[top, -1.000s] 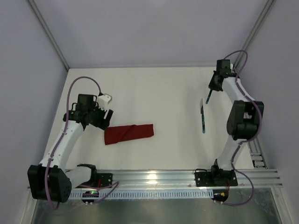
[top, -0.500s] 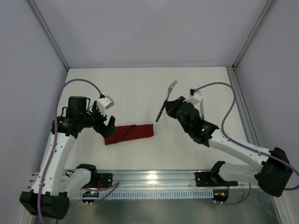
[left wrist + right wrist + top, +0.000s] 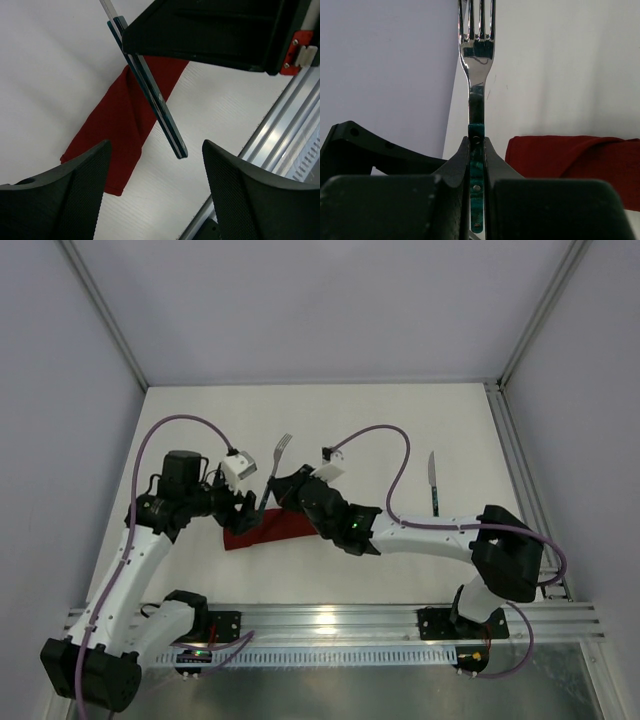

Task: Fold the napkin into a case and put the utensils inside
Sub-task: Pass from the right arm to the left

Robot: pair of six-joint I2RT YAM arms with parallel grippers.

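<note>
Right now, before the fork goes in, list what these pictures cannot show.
The case: its opening; in the top view the left gripper and right gripper cover part of it, in the left wrist view the right gripper hides its far end.
The fork: its tine tips, cut off by the top edge of the right wrist view.
The knife: top view only, too small for detail.

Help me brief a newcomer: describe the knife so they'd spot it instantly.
On the white table, look at the right half, toward the side rail. The knife lies flat there, alone, blade pointing to the far wall. Unlike the fork, gripped near the red napkin, nothing holds it.
</note>
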